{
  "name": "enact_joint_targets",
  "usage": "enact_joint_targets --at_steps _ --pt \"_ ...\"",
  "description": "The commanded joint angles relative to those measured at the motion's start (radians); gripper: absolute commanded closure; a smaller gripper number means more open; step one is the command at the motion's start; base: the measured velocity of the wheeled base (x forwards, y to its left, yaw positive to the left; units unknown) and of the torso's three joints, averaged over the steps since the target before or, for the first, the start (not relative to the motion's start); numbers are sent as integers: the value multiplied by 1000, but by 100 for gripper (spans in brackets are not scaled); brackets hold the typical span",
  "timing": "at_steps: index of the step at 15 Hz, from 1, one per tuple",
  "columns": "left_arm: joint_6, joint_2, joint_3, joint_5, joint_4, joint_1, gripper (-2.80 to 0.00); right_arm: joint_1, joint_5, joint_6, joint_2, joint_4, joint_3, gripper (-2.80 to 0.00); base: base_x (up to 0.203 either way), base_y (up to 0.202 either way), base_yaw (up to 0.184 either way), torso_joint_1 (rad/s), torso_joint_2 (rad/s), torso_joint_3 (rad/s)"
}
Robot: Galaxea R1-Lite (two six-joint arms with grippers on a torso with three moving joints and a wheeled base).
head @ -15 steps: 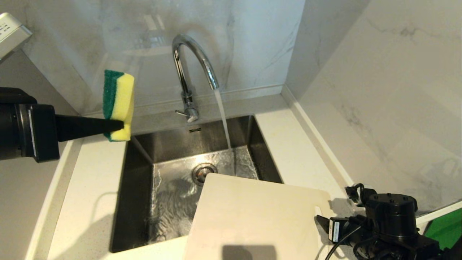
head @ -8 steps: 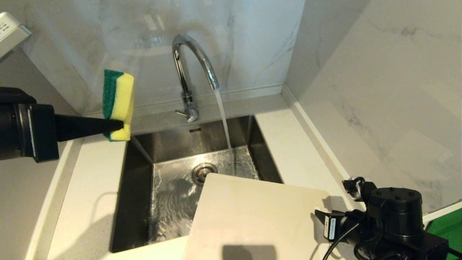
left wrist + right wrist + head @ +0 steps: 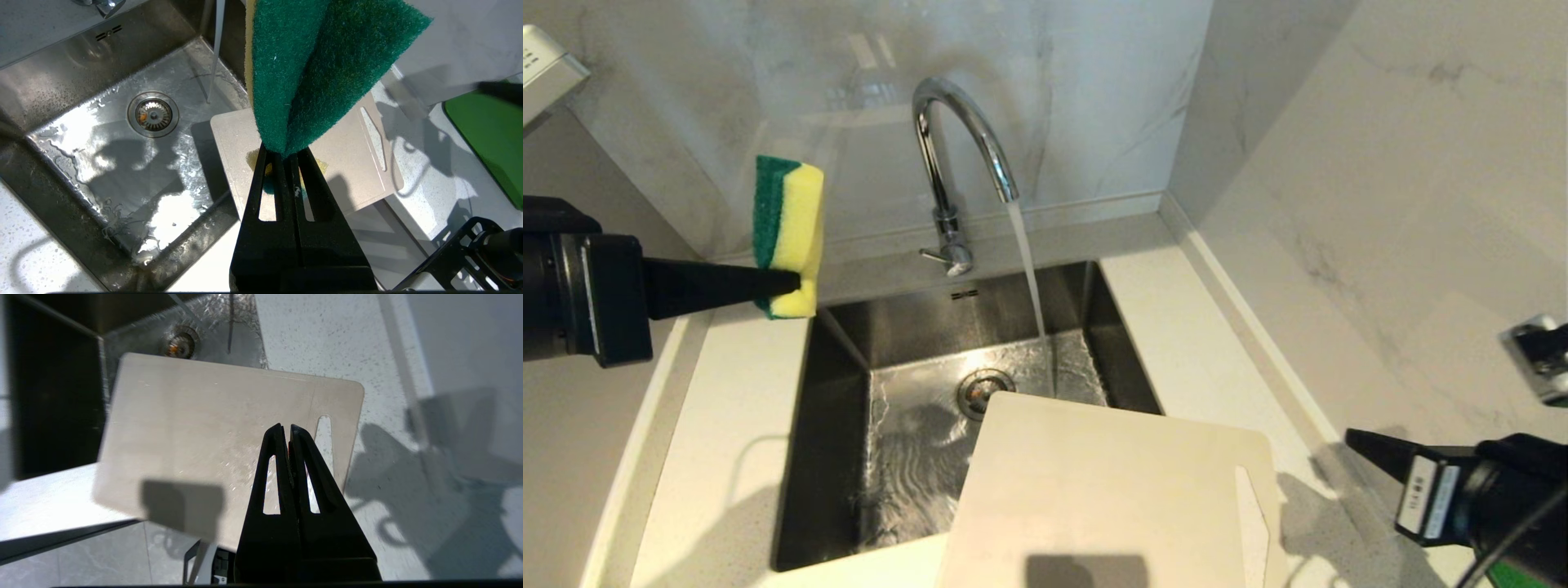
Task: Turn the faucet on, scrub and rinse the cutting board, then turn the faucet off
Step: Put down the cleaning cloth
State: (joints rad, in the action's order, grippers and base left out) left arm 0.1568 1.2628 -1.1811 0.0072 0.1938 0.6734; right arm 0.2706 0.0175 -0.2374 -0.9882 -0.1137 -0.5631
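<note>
The cutting board [image 3: 1103, 498] lies flat on the table [image 3: 719, 457], its far corner jutting over the sink [image 3: 915, 408]. Beside its slotted end the right pincer [image 3: 1349, 438] hangs, tips pressed together on nothing. Farther left, the left pincer [image 3: 796, 282] is clamped on a sponge [image 3: 788, 233] (green side outward). Behind, the faucet [image 3: 952, 163] runs.

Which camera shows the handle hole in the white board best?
The left wrist view: the whole handle slot shows there, uncovered. The head view cuts the slot off at the picture's bottom edge. In the right wrist view the gripper covers part of the slot.
</note>
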Motion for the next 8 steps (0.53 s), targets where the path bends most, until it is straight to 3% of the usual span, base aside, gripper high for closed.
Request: enact_joint_targets --at_steps 1,4,8 --pt "1 0 0 0 1 0 0 -1 -2 -5 257 300 -124 0 0 0 0 0 0 0" --pt "1 -6 12 0 1 0 0 -2 -4 -12 393 543 -267 0 0 0 0 0 0 0" --pt "-2 -11 15 0 1 0 0 -4 -4 -27 514 770 -418 0 0 0 0 0 0 0"
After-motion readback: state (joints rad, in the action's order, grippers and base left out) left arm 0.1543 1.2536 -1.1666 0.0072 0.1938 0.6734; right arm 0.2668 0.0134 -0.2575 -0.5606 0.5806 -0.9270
